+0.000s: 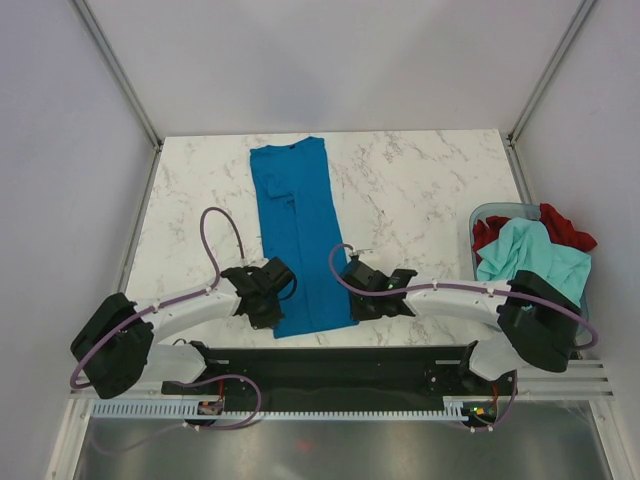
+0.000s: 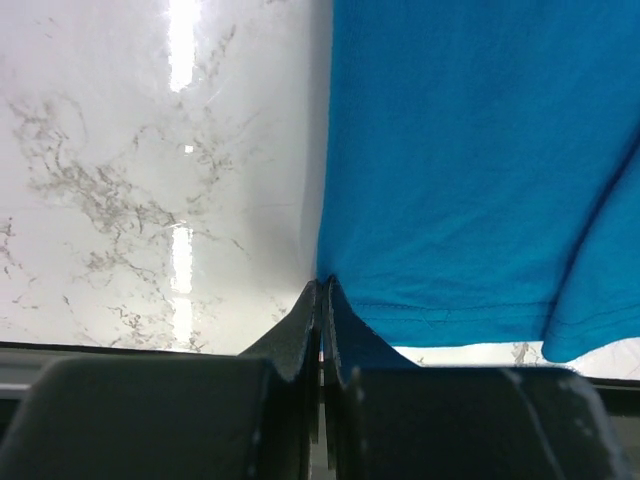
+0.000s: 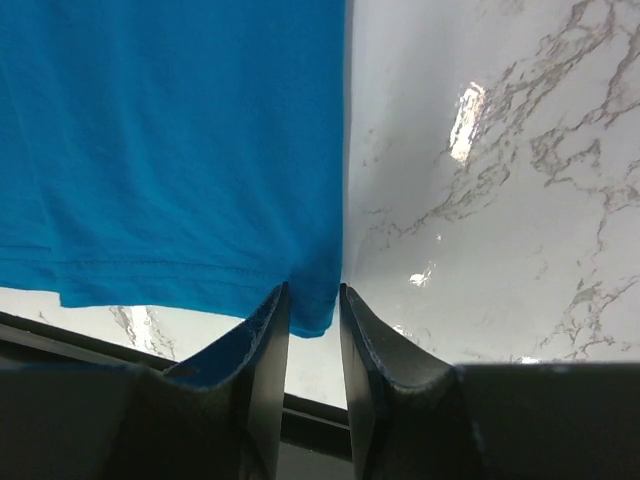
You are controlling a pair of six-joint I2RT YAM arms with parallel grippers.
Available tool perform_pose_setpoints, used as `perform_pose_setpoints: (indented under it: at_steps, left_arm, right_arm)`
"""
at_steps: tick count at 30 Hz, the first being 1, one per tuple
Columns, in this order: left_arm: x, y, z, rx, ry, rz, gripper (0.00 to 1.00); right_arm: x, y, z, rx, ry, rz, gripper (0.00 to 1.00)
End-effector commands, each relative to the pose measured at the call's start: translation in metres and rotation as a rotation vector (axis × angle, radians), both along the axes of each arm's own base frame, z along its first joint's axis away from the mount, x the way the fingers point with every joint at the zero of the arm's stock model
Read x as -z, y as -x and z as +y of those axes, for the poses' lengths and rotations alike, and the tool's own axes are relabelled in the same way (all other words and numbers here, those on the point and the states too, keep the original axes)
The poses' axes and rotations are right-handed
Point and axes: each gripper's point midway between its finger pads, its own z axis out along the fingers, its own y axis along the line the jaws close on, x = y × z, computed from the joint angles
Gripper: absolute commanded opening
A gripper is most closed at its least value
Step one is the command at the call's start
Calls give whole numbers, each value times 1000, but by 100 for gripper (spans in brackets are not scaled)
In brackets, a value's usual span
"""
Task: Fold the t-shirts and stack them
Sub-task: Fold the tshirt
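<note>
Blue t-shirt [image 1: 296, 235] spread flat on marble table [image 1: 420, 200] as a long narrow strip, collar end far, hem near the arm bases. Left gripper [image 1: 268, 303] pinched tight on the near-left hem corner, fingers [image 2: 300, 330] pressed together with cloth between. Right gripper [image 1: 357, 290] at the near-right hem corner, jaws slightly apart around the fabric edge. Mint-teal t-shirt [image 1: 530, 255] and red t-shirt [image 1: 565, 228] heaped in basket [image 1: 478, 218] far right, well apart from both grippers.

left gripper [image 2: 322, 300] clamped tight; right gripper [image 3: 314, 310] closing on the cloth, jaws slightly apart.
</note>
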Motion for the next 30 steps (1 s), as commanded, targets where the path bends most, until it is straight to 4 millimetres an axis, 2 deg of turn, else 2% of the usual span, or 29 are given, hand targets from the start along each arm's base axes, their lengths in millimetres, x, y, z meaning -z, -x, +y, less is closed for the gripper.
perform_pose_setpoints:
  at_steps: [1, 5, 6, 9, 10, 17, 23, 30]
  left_arm:
    - [1, -1, 20, 6, -77, -24, 2]
    - [0, -1, 20, 9, -72, -28, 2]
    - [0, -1, 21, 10, -75, -28, 2]
    - [-1, -2, 24, 8, -86, -30, 2]
    - [0, -2, 27, 5, -95, -25, 2]
    - [1, -2, 33, -3, -118, -22, 2]
    - [-4, -1, 26, 6, -83, -18, 2]
    - [-6, 9, 25, -16, -37, 0, 2]
  right_arm:
    - [-3, -6, 12, 17, -9, -33, 34]
    - [1, -1, 12, 6, 11, -33, 26]
    - [1, -1, 12, 9, 14, -36, 18]
    - [-2, -2, 2, 36, 46, -58, 4]
    - [-1, -2, -3, 40, 67, -63, 3]
    - [-1, 2, -10, 53, 73, -66, 3]
    - [-3, 3, -7, 46, 69, -77, 3]
    - [1, 7, -15, 92, 67, -81, 0]
